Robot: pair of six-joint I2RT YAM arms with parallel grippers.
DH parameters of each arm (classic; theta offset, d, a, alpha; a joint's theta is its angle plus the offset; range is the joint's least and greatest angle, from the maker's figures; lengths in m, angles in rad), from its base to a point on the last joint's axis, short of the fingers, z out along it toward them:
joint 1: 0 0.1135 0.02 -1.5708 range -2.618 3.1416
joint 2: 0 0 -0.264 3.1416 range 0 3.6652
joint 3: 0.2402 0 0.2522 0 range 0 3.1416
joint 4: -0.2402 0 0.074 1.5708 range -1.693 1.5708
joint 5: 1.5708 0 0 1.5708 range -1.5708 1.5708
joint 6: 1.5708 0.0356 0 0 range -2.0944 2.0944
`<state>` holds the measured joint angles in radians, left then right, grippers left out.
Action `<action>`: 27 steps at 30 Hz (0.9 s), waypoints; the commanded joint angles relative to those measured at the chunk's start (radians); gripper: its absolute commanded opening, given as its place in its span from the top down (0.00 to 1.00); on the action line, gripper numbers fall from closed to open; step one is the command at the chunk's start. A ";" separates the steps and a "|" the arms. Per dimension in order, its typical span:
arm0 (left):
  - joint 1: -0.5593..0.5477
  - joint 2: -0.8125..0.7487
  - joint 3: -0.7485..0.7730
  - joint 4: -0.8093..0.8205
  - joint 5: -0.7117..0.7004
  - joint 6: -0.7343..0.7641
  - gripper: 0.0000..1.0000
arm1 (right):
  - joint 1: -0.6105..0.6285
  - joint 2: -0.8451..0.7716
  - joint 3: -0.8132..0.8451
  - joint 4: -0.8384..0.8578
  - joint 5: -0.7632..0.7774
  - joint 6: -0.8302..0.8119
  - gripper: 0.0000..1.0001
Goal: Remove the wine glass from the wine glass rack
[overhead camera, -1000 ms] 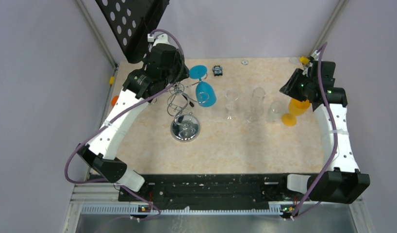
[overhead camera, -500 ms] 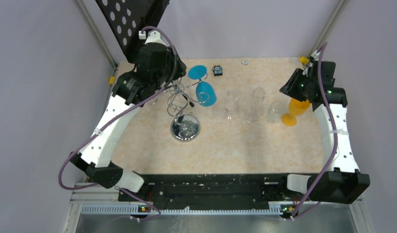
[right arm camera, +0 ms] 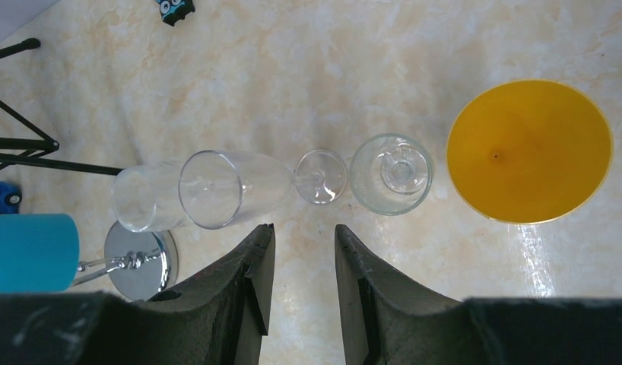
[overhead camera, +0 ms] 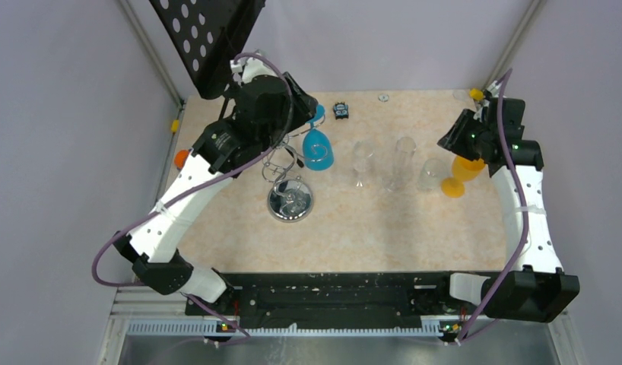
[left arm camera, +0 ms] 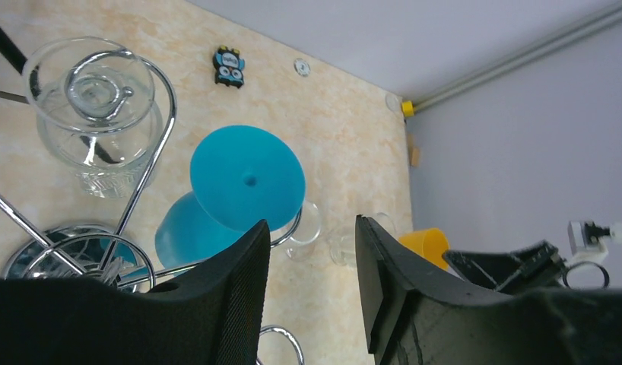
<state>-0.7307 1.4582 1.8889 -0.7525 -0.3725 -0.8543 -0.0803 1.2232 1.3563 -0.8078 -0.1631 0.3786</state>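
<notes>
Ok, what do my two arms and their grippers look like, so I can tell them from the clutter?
Both alike: left arm and right arm have white perforated links, black joints and a purple cable looped alongside. The left gripper and right gripper have matte black, wedge-shaped fingers.

My left arm (overhead camera: 179, 199) and right arm (overhead camera: 521, 209): white links, black joints, black bases at 7 and 5 o'clock. A purple cable (overhead camera: 256, 55) runs along each; left tool (left arm camera: 312, 223) fingers (left arm camera: 224, 304) matte black, mesh-textured.
</notes>
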 commanded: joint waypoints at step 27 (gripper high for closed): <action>-0.125 0.079 -0.065 0.002 -0.404 -0.149 0.44 | 0.017 -0.029 -0.009 0.028 -0.003 0.004 0.64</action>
<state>-0.8581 1.5227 1.8225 -0.7635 -0.7612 -0.9600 -0.0738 1.2167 1.3476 -0.8062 -0.1631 0.3786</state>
